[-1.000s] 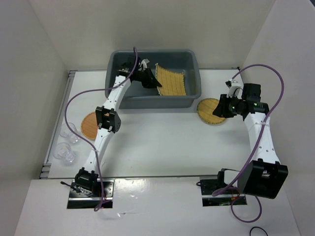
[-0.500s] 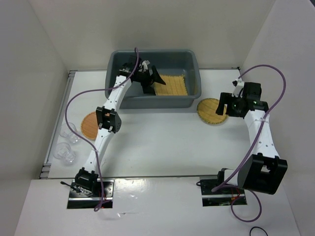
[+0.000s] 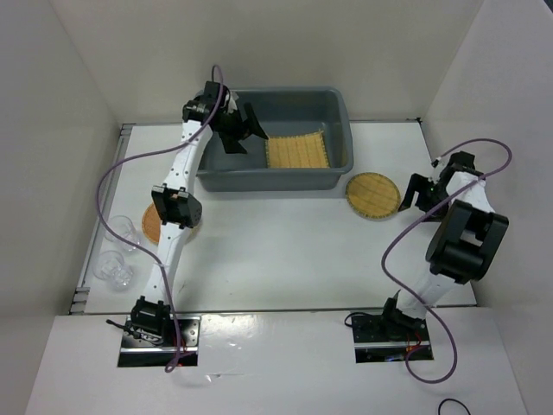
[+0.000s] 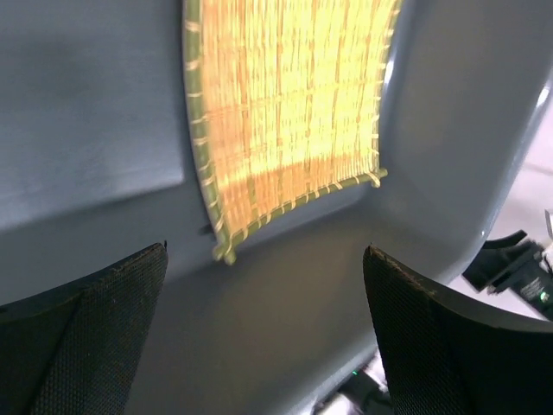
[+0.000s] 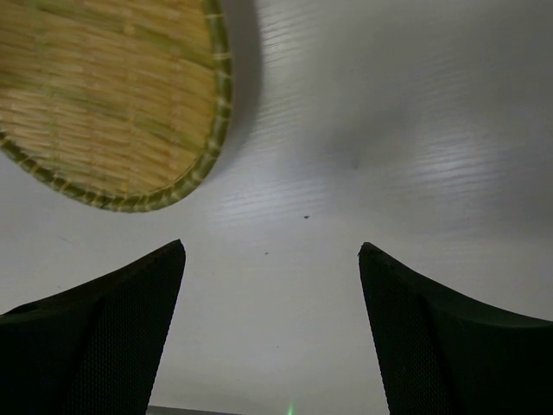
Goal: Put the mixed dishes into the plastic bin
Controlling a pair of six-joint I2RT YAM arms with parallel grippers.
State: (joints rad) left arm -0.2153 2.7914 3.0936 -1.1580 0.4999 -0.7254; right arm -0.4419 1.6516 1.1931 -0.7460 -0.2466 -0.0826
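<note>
The square yellow mat [image 3: 297,151] lies flat on the floor of the grey bin [image 3: 268,180], in its right half; one second ago it stood tilted with its left edge pinched in the left gripper [image 3: 246,137]. The left wrist view shows the mat [image 4: 289,112] lying loose against the bin's floor, one corner toward the camera, nothing touching it. The left gripper's jaws now stand wide apart and hold nothing; it has drawn back a little from the mat, to just left of it, inside the bin's left half. The round yellow mat [image 3: 373,195] rests on the table [image 3: 276,251] just outside the bin's near right corner, in about the same spot as before. The right gripper [image 3: 412,195], which a second ago sat nearly closed at that mat's right edge, has opened wide and backed off to the right; it hangs beside the mat, clear of it, with nothing between the jaws. The right wrist view confirms this: the mat's rim [image 5: 104,95] is at upper left and bare table lies between the fingers. The right arm is now folded back toward the right wall. The orange-brown round mat [image 3: 150,221] stays on the table at left, partly hidden by the left arm, with the clear cups [image 3: 119,235] just beside it at the table's left edge, unchanged.
</note>
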